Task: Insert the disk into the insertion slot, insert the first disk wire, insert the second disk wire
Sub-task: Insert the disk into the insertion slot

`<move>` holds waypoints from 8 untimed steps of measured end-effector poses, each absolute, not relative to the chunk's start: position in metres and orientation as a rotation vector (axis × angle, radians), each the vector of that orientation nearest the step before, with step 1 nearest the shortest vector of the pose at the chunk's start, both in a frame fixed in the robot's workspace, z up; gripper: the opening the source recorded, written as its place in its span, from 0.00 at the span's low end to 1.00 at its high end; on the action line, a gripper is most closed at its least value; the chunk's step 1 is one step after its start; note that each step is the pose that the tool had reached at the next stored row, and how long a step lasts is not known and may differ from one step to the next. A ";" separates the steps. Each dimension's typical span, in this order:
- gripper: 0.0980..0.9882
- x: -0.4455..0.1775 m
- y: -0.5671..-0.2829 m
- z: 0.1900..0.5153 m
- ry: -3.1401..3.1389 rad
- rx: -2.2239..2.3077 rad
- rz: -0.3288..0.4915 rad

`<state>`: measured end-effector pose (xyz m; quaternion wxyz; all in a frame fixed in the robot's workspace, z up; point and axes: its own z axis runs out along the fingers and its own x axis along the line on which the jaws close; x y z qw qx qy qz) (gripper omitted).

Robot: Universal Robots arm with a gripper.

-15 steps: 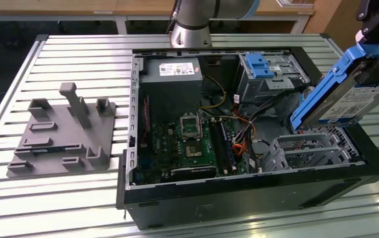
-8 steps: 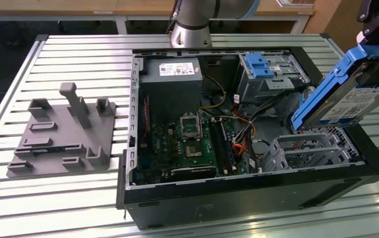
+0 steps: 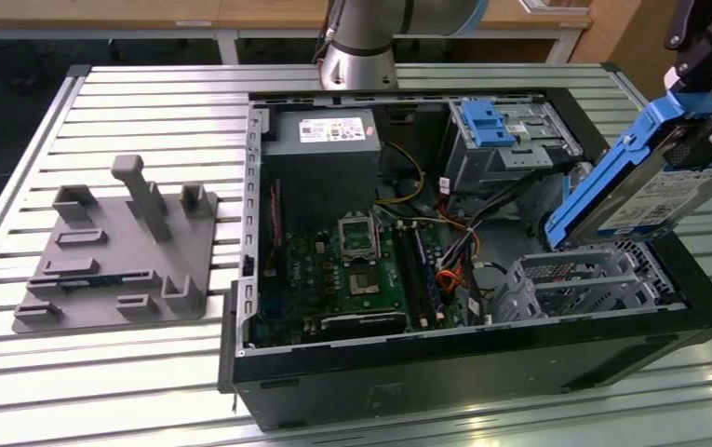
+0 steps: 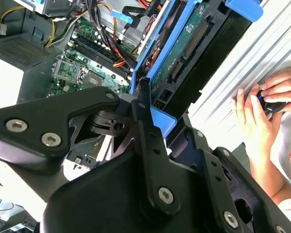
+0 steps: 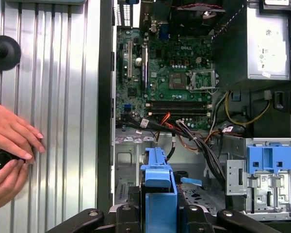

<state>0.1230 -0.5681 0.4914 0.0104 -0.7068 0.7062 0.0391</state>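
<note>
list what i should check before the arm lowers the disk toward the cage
1. Grip: ok. The gripper is shut on the disk, which hangs above the case.
2. Alignment: cannot tell. The disk is tilted, with its lower end just above the insertion slot.
3. Path: ok. The wires lie beside the slot, not across it.
4. Person: ok. The hands hold a small black object, outside the case.

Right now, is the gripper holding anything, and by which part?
Yes. The gripper holds the disk by its upper end, clamped across the blue carrier rail. The disk hangs tilted over the insertion slot, not yet seated in it.
</note>
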 end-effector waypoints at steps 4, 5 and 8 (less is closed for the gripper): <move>0.30 0.123 -0.568 0.487 2.204 -2.206 0.122; 0.30 0.123 -0.568 0.486 2.204 -2.207 0.122; 0.30 0.123 -0.568 0.482 2.204 -2.207 0.122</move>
